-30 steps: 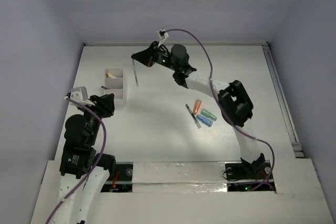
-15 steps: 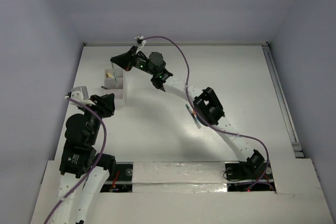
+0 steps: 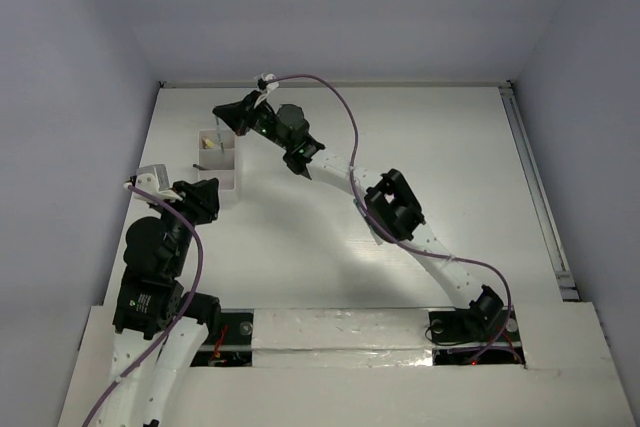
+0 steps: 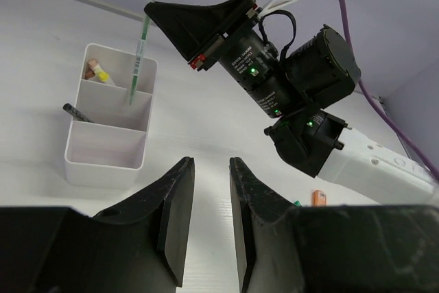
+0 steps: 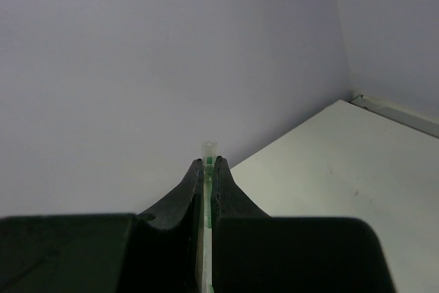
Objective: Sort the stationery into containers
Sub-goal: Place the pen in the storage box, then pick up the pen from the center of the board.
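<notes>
From above, the right arm stretches across the bench to its far left corner. The right pincer hangs just over the white organizer box, but what it carries is too thin to make out here. The left pincer sits near the box's near end. The left wrist view, with the left pincer's own fingers spread apart and holding nothing, shows more. A slim green-and-white pen is pinched near its top and stands almost upright, leaning slightly. Its lower tip is down inside the middle compartment of the box. The far compartment holds sticks with pink and yellow ends, and a dark pen pokes out over the box's left wall. An orange marker lies well apart, behind the right arm. From the right wrist, the pincer's fingers are pressed together on the pen, whose clear end peeks just above them. The box lies straight below the pincer along the pen's long axis, so I'd judge that simply letting go would drop it in. The lean might leave it propped against a wall.
</notes>
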`<act>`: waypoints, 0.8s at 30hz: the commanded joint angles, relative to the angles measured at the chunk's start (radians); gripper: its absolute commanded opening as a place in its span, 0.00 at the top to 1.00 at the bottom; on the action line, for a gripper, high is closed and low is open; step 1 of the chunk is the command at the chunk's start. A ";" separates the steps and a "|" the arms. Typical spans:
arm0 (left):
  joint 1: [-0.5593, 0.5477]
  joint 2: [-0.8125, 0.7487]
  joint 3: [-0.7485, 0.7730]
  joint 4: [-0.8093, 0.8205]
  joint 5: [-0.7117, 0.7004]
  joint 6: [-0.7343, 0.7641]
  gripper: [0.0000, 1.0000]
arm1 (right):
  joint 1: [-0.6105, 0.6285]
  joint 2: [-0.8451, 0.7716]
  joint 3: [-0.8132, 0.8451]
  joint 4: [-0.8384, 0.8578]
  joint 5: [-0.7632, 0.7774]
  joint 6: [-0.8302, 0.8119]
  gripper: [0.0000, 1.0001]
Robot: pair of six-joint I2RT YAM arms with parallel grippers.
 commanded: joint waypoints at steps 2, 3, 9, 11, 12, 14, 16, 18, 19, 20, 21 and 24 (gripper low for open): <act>-0.005 0.008 0.006 0.028 -0.007 0.005 0.76 | 0.000 -0.013 -0.041 0.051 0.052 -0.054 1.00; -0.005 0.008 0.005 0.028 -0.007 0.005 0.76 | 0.000 -0.020 -0.062 0.061 0.052 -0.055 1.00; -0.005 0.007 0.005 0.027 -0.009 0.005 0.76 | 0.009 -0.100 -0.204 0.127 0.023 -0.063 0.73; -0.005 0.010 0.005 0.027 -0.007 0.005 0.76 | 0.009 -0.123 -0.230 0.133 0.009 -0.069 0.64; -0.005 0.010 0.005 0.028 -0.007 0.005 0.76 | 0.009 -0.146 -0.236 0.133 0.003 -0.074 0.61; -0.005 0.007 0.005 0.028 -0.007 0.005 0.76 | 0.018 -0.183 -0.263 0.148 -0.010 -0.074 0.56; -0.005 0.008 0.005 0.030 -0.005 0.005 0.76 | 0.018 -0.247 -0.331 0.170 -0.015 -0.081 0.51; 0.004 0.008 0.003 0.028 -0.005 0.005 0.76 | 0.028 -0.289 -0.384 0.176 -0.026 -0.100 0.50; 0.004 0.005 0.002 0.030 -0.004 0.004 0.76 | 0.028 -0.328 -0.406 0.176 -0.041 -0.106 0.48; 0.004 0.004 0.003 0.030 -0.004 0.005 0.76 | 0.028 -0.348 -0.453 0.189 -0.050 -0.106 0.47; 0.004 0.004 0.003 0.030 -0.004 0.005 0.76 | 0.028 -0.367 -0.454 0.193 -0.058 -0.103 0.46; 0.004 0.005 0.002 0.030 -0.002 0.004 0.76 | 0.028 -0.451 -0.599 0.193 -0.075 -0.092 0.48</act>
